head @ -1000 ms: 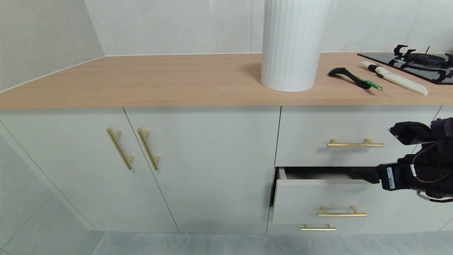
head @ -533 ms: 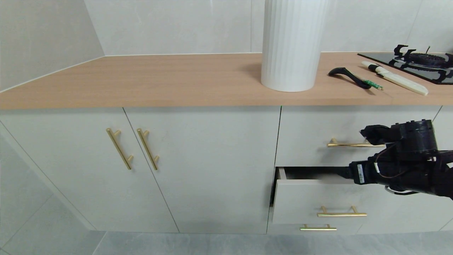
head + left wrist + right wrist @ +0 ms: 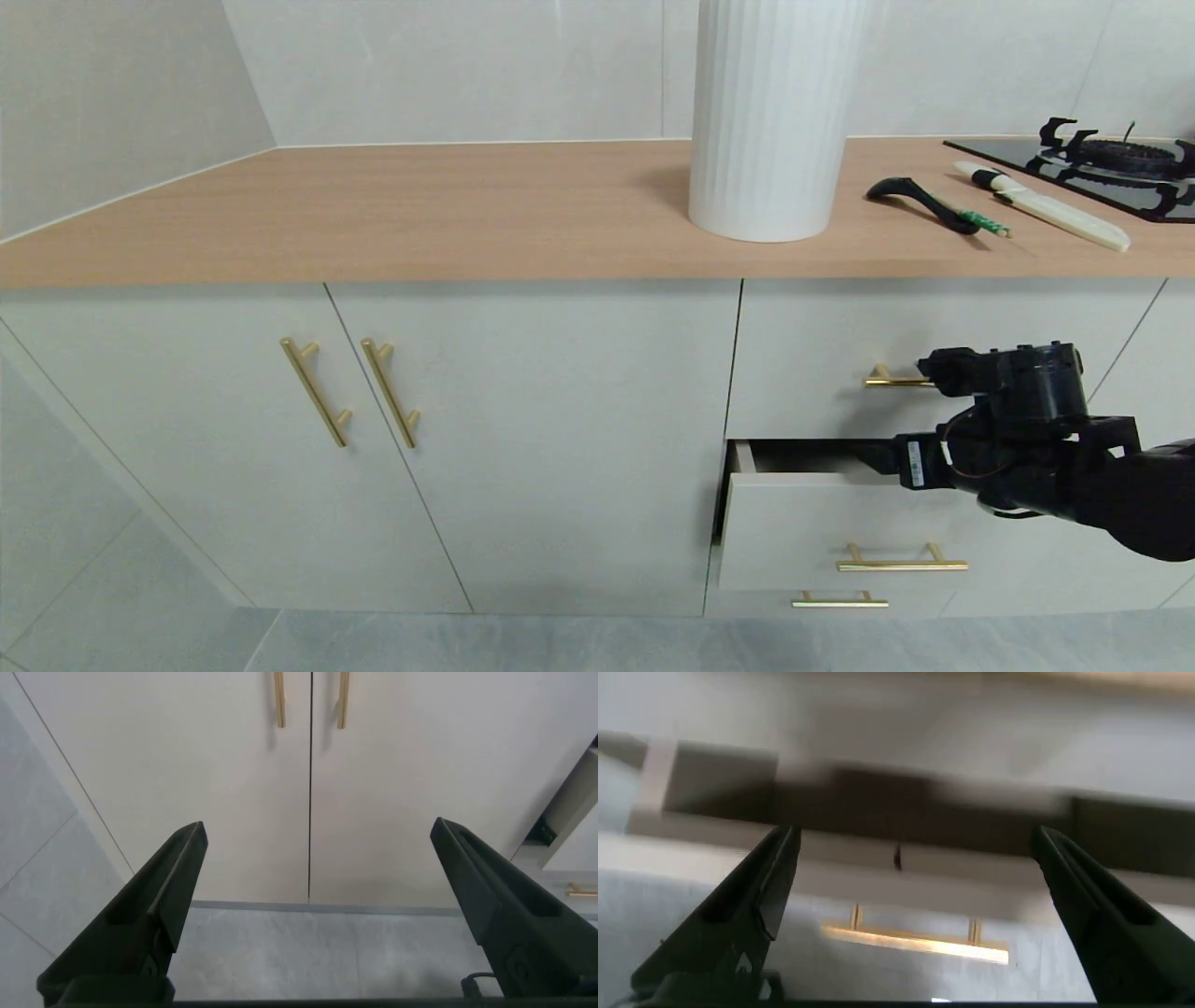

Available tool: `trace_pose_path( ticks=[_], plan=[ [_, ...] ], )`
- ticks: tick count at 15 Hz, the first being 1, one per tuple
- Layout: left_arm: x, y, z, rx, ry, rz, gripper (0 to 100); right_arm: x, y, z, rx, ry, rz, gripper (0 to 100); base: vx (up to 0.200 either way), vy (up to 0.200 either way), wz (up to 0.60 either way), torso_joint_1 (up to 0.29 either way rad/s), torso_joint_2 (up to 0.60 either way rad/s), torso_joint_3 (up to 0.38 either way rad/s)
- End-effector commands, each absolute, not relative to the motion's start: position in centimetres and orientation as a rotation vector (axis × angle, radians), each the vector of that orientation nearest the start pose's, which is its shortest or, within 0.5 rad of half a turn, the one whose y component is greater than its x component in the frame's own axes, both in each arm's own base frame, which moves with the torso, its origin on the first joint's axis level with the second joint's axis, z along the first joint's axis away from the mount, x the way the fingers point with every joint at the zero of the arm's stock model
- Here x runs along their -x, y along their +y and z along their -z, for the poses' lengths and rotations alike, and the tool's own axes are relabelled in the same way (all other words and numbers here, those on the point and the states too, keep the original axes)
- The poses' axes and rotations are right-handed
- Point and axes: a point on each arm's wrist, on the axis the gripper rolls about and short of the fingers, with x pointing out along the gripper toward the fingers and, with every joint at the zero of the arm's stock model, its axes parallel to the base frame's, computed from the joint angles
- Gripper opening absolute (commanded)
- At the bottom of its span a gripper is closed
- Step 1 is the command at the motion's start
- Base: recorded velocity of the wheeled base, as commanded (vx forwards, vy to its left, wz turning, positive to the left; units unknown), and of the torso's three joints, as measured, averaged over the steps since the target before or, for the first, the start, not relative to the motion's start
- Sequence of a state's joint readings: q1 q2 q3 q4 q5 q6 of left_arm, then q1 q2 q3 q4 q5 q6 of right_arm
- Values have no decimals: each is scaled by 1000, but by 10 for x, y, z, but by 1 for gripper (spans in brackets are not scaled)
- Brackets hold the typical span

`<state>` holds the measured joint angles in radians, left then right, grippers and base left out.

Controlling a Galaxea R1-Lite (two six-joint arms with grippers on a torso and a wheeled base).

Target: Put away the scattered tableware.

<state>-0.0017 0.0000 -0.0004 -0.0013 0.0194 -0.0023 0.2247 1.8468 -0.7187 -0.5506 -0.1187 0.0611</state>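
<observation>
The wooden counter (image 3: 420, 215) carries a tall white ribbed cylinder (image 3: 770, 121), standing right of the middle. To the right of it lie a black utensil (image 3: 920, 203), a thin green-handled tool (image 3: 985, 222) touching its near end, and a cream knife (image 3: 1050, 207) just beside them. A black hob (image 3: 1111, 168) sits at the far right corner, near the knife's handle.

The right claw (image 3: 915, 833) has its two black fingers (image 3: 752, 901) spread wide apart. In front of it is a pale drawer (image 3: 682, 905), partly pulled out. A dark opening (image 3: 878, 812) runs above the top edge of the drawer's front panel. A gold bar handle (image 3: 915, 941) is fixed horizontally on that front panel, seen between the two fingers.
</observation>
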Motion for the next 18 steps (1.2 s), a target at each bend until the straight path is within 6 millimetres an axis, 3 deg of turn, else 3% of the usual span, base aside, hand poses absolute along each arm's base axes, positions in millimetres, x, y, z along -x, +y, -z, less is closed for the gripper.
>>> trace_pose_path(
  ticks=[1, 7, 18],
  plan=[
    [23, 0, -76, 3, 0, -18, 100, -308, 68, -94, 46, 595, -77, 100, 0, 0, 0, 0, 0, 0],
    [23, 0, -76, 3, 0, -17, 100, -311, 68, -85, 57, 617, -57, 100, 0, 0, 0, 0, 0, 0],
    [23, 0, -76, 3, 0, -18, 100, -288, 62, -93, 120, 724, -68, 100, 0, 0, 0, 0, 0, 0]
  ],
)
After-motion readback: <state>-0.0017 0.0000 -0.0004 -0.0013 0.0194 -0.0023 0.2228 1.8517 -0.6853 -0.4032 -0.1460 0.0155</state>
